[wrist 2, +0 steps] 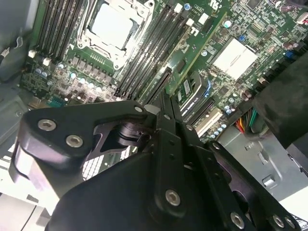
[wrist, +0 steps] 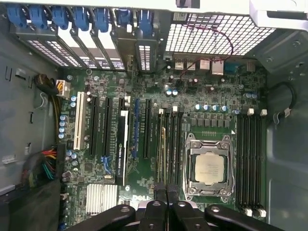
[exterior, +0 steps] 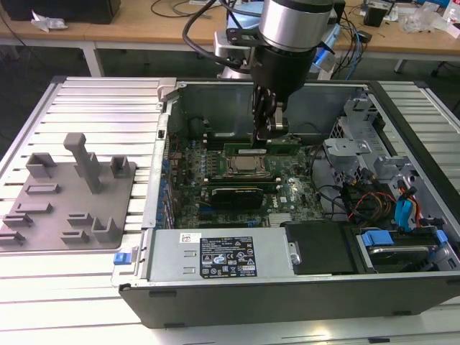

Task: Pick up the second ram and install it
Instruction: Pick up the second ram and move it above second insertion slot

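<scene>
The second ram (exterior: 244, 149), a thin dark-green stick, lies level inside the open computer case just behind the silver-framed processor socket (exterior: 244, 167). My gripper (exterior: 267, 136) reaches straight down onto its top edge, fingers pressed together on it. In the first wrist view the ram (wrist: 163, 154) shows edge-on, running from the gripper (wrist: 166, 190) along the memory slots beside the socket (wrist: 209, 167). Whether it sits fully in a slot I cannot tell. In the second wrist view the gripper (wrist 2: 161, 103) hangs over the same slots near the socket (wrist 2: 113, 24).
A black ribbed card (exterior: 231, 195) stands in front of the socket. The power supply (exterior: 215, 255) fills the case's front, and cables (exterior: 366, 198) and drive bays crowd the exterior view's right. A grey fixture plate (exterior: 68, 198) lies outside the case on the exterior view's left.
</scene>
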Motion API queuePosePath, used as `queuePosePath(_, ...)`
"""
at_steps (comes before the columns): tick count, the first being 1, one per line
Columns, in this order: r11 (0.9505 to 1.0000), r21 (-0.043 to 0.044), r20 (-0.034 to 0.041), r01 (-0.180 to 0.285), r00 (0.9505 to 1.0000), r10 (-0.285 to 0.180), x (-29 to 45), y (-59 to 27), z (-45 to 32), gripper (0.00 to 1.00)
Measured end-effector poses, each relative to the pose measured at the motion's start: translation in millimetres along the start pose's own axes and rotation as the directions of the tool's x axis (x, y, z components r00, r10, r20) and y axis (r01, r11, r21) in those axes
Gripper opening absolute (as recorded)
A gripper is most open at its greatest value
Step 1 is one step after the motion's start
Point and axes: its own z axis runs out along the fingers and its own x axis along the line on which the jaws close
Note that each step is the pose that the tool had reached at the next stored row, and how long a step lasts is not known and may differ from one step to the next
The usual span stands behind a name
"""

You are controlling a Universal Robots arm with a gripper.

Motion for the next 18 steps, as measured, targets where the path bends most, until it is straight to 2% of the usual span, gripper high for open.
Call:
queuePosePath(1,1.0000,0.0059,-0.0005,0.000,1.0000,0.000,0.0,0.0,2.2,0.09)
queuePosePath(3,0.9998,0.0223,-0.0013,0.000,1.0000,0.000,-0.2,5.3,9.6,0.09)
queuePosePath(6,0.9996,0.0287,-0.0015,0.000,1.0000,0.000,-1.1,7.0,18.7,0.09)
queuePosePath(11,0.9996,0.0299,-0.0023,0.000,1.0000,0.000,-10.6,9.9,30.1,0.09)
queuePosePath(14,0.9996,0.0297,-0.0067,-0.002,1.0000,0.003,-12.2,11.8,36.1,0.09)
queuePosePath(18,0.9996,0.0296,-0.0079,-0.003,1.0000,0.004,-12.4,11.9,36.9,0.09)
